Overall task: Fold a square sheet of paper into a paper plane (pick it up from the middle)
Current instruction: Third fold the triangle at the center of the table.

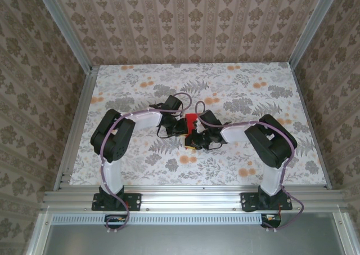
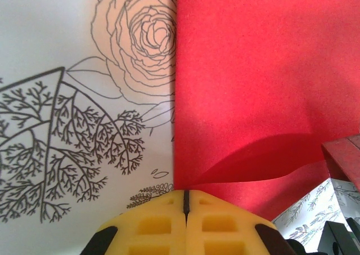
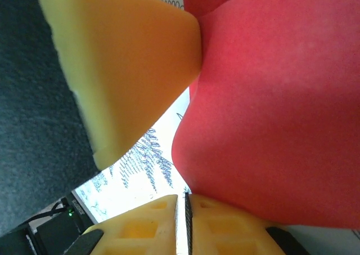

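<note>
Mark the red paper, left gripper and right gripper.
red paper (image 2: 253, 69): left wrist view, flat upper area.
left gripper (image 2: 186, 195): left wrist view, between its fingertips.
right gripper (image 3: 183, 201): right wrist view, between its fingertips.

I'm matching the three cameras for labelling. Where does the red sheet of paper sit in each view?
Top external: the red sheet of paper is a small patch near the middle of the floral table.
Left wrist: the red sheet of paper covers the right half, curling up lower down.
Right wrist: the red sheet of paper takes the right side.
Shared landmark: the floral table leaf print bordering the sheet.
</note>
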